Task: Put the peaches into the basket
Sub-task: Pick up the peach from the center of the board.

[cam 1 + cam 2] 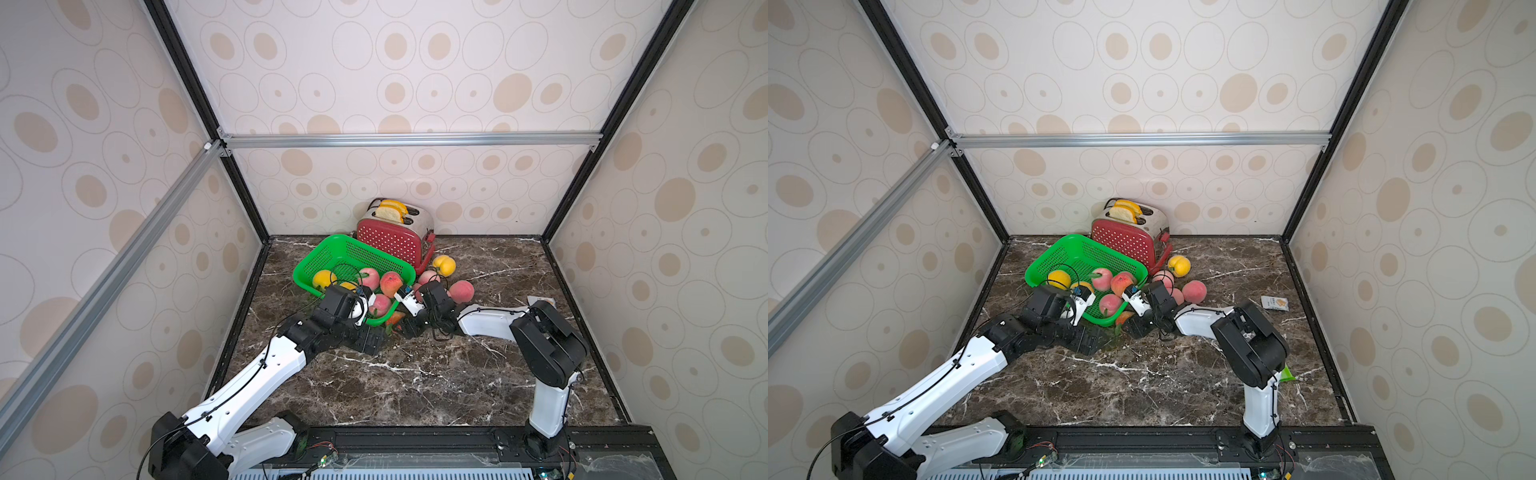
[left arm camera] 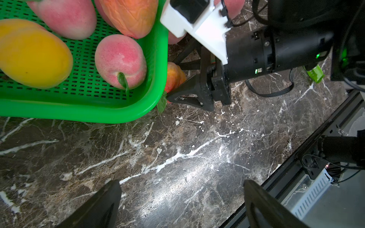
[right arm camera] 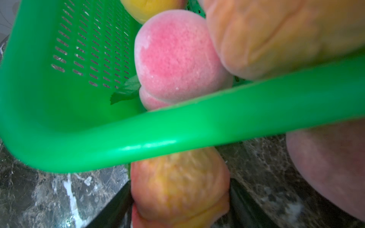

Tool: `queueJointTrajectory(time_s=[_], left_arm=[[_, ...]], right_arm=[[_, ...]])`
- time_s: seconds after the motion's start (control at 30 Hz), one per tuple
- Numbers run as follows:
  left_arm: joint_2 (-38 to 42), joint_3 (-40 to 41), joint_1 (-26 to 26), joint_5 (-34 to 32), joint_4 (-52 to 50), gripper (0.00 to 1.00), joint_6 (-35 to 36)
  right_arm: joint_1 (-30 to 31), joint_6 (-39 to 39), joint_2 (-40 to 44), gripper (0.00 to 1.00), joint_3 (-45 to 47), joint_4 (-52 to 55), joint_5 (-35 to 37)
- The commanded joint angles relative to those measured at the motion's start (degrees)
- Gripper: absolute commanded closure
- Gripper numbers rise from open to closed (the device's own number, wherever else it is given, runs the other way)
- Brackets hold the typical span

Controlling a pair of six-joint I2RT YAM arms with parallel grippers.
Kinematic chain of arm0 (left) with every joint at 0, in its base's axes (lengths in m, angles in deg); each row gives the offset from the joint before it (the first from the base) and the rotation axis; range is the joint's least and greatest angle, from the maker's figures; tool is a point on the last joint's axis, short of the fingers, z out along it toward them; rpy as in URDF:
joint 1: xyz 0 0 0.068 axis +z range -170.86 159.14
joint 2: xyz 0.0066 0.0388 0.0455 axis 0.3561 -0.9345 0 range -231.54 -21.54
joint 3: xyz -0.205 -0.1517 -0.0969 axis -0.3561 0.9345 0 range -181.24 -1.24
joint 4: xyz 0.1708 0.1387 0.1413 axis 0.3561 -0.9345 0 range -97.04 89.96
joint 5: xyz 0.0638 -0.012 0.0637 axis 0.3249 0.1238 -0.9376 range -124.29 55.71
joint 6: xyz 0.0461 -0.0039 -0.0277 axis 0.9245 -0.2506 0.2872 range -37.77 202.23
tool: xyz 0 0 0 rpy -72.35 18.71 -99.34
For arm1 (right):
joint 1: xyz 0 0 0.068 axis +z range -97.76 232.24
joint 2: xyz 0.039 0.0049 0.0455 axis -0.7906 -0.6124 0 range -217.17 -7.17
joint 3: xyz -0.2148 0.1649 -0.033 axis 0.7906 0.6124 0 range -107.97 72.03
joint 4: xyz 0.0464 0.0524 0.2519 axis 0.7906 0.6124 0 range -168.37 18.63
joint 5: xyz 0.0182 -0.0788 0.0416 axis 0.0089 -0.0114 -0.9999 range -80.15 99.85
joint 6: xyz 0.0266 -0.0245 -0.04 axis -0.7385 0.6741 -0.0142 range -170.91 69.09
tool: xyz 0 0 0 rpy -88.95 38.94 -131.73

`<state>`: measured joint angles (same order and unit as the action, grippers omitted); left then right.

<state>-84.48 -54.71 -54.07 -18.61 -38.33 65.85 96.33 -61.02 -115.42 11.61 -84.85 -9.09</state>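
- The basket [image 1: 332, 243] is bright green plastic, rectangular with rounded corners, slotted walls and floor, and a smooth rolled rim. It is set toward the back edge of the dark veined marble worktop [image 1: 415, 386], left of middle.
- Just behind it stands the toaster [image 1: 390, 245], red with white dots and a metal top, with two slices [image 1: 388, 212] standing in its slots.
- The peaches are round and matte. Several are seen inside the basket, two yellow [image 1: 324, 279] and three pink to red [image 1: 369, 277].
- More are left on the worktop off the basket's right side, among them one yellow [image 1: 444, 265] and one pink [image 1: 461, 291].
- The right pincer [image 2: 173, 79] is clamped on a wrinkled orange-red peach [image 3: 177, 187], just outside the basket's near corner, under the rim.
- The left pincer [image 2: 181, 183] is spread wide with nothing in it, above bare marble beside the basket's near edge.
- The right arm [image 1: 548, 345] is raised from the front edge and sharply bent, with its forearm laid low.
- The left arm [image 1: 266, 370] is stretched diagonally from the front left corner.
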Motion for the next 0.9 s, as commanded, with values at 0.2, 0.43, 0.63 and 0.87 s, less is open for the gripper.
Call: queueJointTrajectory(time_s=[0.2,0.43,0.63,0.87], left_arm=[[1.2,-1.3,-0.4,-2.0,-0.7,0.01,0.8],[1.1,-1.6,-0.3,-6.0,0.4,0.01,-1.8],[1.0,-4.8,0.5,-7.8,-0.8,0.01,-1.4],[1.3,-6.3,7.1,-3.7,-1.9,0.01,-0.3]], right_arm=[[1.6,1.8,9.7,0.32,3.7,7.0,4.1],[3.9,4.4,16.7,0.3,1.8,13.4,6.1],[4.3,6.5,17.8,0.28,-4.1,16.7,6.5],[4.4,9.6,11.9,0.27,-14.0,20.8,5.5]])
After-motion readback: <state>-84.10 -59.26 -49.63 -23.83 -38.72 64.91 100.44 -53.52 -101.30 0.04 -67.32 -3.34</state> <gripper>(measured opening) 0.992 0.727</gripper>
